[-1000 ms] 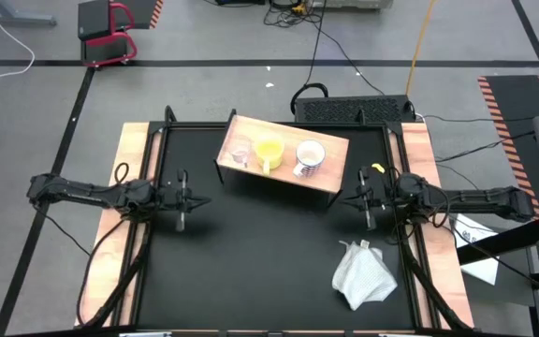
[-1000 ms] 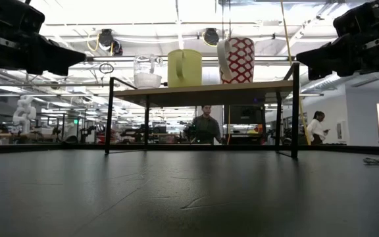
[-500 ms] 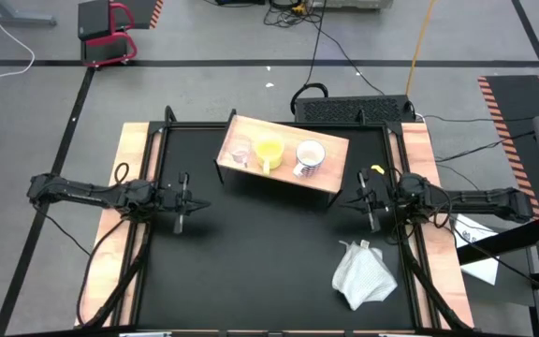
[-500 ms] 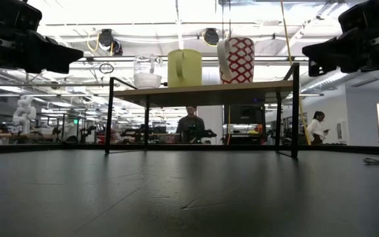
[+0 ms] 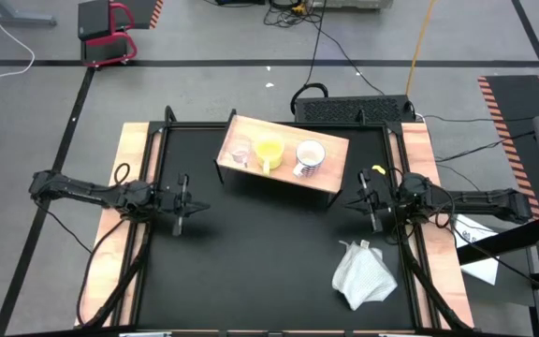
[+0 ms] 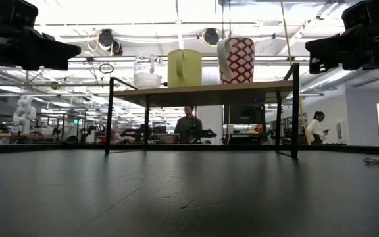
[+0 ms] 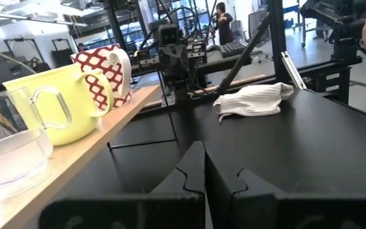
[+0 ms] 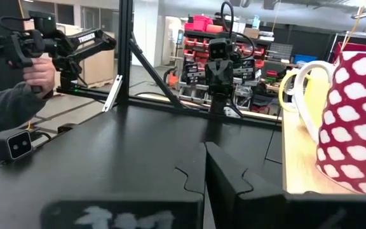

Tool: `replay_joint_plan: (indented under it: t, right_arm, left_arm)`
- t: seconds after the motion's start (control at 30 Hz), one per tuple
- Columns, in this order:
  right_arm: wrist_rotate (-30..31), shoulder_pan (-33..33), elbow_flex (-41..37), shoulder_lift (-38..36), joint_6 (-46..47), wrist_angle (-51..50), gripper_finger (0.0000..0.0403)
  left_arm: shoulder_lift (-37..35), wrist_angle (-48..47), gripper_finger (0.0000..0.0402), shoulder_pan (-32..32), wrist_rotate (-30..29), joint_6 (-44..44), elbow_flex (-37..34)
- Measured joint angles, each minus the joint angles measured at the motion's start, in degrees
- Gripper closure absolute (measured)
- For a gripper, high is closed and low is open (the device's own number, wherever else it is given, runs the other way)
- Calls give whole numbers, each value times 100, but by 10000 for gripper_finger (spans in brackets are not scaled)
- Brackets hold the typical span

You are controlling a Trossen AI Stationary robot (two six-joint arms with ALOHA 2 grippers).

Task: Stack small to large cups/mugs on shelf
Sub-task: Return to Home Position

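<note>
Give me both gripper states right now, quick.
Left gripper: fingers closed, holding nothing.
Right gripper: fingers closed, holding nothing.

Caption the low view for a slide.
Glass cup, yellow mug and red-patterned mug stand in a row on the shelf, left claw and right claw shut at either side.
</note>
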Motion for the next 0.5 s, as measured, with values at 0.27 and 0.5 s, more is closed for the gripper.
replay_joint_plan:
  t: [0.27,0.5]
  right_arm:
    - [0,0,0,0,81,81,403]
    - [1,0,0,2,70,127,403]
  left_arm:
    - [0,-2,388,0,-8,-230,0]
    - [0,-2,387,0,-9,-225,0]
